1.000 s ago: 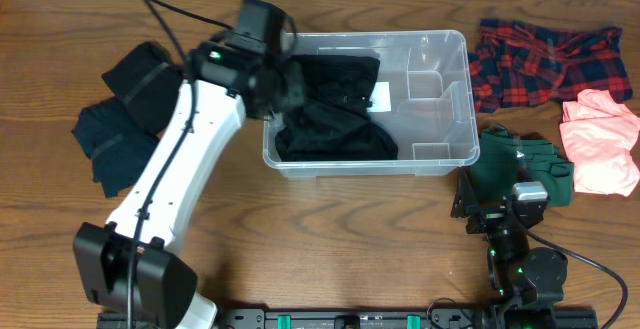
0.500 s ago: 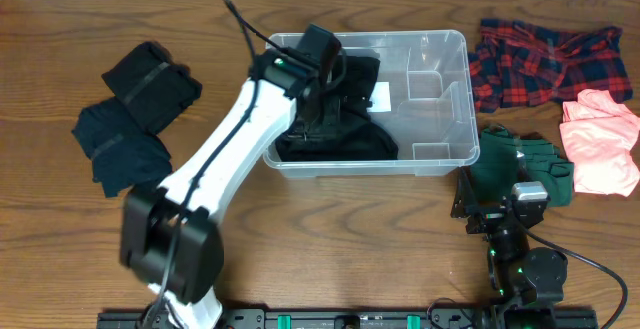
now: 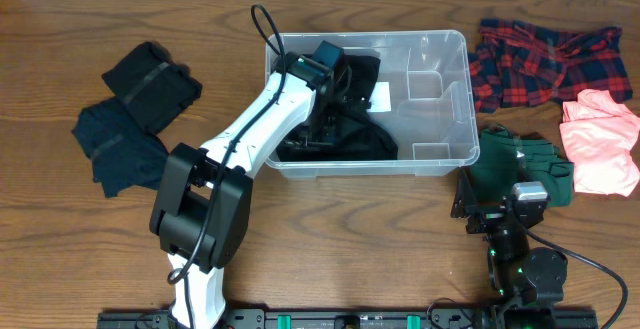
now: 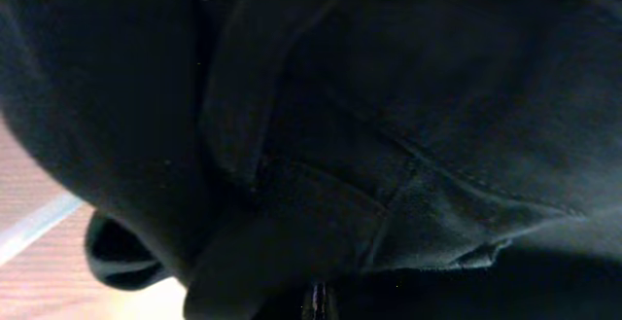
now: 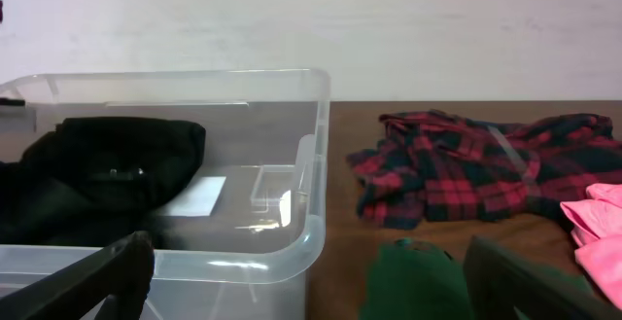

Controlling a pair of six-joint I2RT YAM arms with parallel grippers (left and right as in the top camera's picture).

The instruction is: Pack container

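Observation:
The clear container point(image 3: 455, 39) stands at the table's middle back, with black clothing point(image 3: 355, 134) bunched in its left half and a white label point(image 3: 380, 96) on its floor. My left gripper point(image 3: 322, 124) reaches down inside it, into that black clothing. In the left wrist view black cloth point(image 4: 437, 116) fills the picture and the jaws of the left gripper point(image 4: 319, 305) show shut at the bottom edge; whether cloth is pinched I cannot tell. My right gripper point(image 5: 311, 291) is open near the front right, facing the container's corner point(image 5: 321, 145) and a green garment point(image 5: 413, 281).
A black garment point(image 3: 150, 84) and a dark navy one point(image 3: 115, 144) lie to the left of the container. On the right lie a red plaid garment point(image 3: 545, 59), a pink one point(image 3: 600, 144) and the green one point(image 3: 525, 159). The container's right half has small moulded dividers point(image 3: 430, 84).
My left arm has swung right from the container's left wall and dipped into the black clothing inside. The right arm has not moved.

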